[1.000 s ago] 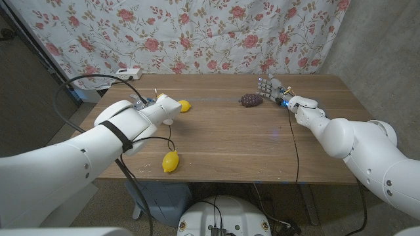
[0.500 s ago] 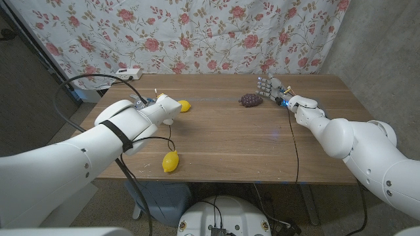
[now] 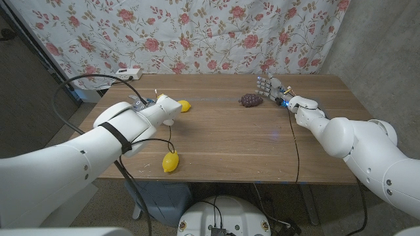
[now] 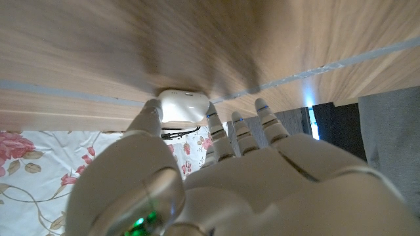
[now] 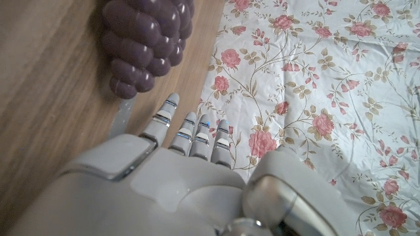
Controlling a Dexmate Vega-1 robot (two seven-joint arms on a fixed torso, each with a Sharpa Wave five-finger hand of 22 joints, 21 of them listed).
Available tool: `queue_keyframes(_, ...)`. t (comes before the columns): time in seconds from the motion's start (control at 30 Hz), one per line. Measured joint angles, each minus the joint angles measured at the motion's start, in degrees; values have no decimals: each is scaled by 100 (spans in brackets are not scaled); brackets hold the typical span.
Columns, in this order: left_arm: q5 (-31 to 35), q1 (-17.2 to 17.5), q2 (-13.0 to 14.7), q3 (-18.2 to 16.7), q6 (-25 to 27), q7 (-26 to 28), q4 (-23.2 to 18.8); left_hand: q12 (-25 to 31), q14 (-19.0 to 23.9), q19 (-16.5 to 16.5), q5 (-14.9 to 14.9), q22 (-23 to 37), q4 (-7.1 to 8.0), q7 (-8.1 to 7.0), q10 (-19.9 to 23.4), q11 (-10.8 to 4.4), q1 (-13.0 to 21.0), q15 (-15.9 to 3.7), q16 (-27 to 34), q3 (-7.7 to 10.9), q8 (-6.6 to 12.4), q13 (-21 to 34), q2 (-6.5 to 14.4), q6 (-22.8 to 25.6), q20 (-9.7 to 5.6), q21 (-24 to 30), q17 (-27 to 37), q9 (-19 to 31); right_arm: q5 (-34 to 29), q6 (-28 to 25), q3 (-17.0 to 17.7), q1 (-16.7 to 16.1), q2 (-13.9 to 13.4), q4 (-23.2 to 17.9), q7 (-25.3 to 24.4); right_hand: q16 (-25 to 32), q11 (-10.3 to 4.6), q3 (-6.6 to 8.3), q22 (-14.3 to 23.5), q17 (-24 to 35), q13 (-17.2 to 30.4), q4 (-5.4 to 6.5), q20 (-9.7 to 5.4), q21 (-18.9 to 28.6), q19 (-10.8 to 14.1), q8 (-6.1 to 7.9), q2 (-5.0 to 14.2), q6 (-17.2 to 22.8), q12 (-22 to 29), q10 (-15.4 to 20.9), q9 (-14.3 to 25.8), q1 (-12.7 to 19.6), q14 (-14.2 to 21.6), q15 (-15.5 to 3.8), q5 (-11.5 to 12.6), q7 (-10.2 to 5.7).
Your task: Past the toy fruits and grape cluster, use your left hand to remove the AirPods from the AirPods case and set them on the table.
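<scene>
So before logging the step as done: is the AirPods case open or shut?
Shut, it seems: the AirPods case at the left hand fingertips shows a smooth closed shell.

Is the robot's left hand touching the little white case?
Touching. In the left wrist view, the left hand's fingers reach up on both sides of the white AirPods case and meet its edges, with no gap showing.

Looking like makeshift test room: flowered cloth hanging as backdrop behind wooden table, bare grey wall standing alongside, power strip lying at table's far edge.
</scene>
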Motion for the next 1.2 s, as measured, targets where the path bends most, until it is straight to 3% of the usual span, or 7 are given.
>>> queue_keyframes(0.57, 57, 338, 239, -211, 203, 296, -738, 163, 309, 135, 32, 0, -66, -24, 246, 252, 451, -245, 95, 170, 0, 54, 11, 161, -72, 45, 1, 0, 178, 261, -55, -71, -17, 23, 192, 0, 0, -1, 0, 1, 1, 0, -1, 0, 1, 0, 0, -1, 0, 0, -1, 0, 0, 0, 0, 0)
queue_keyframes(1.2, 380, 1122, 777, -618, -265, 509, -2222, 296, 334, 122, 8, 0, -39, -65, 223, 229, 608, -316, 95, 144, -32, 89, -36, 119, -104, 43, 1, 0, 230, 287, -125, -77, -7, 30, 177, 0, 0, 34, 0, 1, 1, 3, -1, 1, 1, 0, 0, -1, -27, -1, -2, 0, -1, 1, 0, 0)
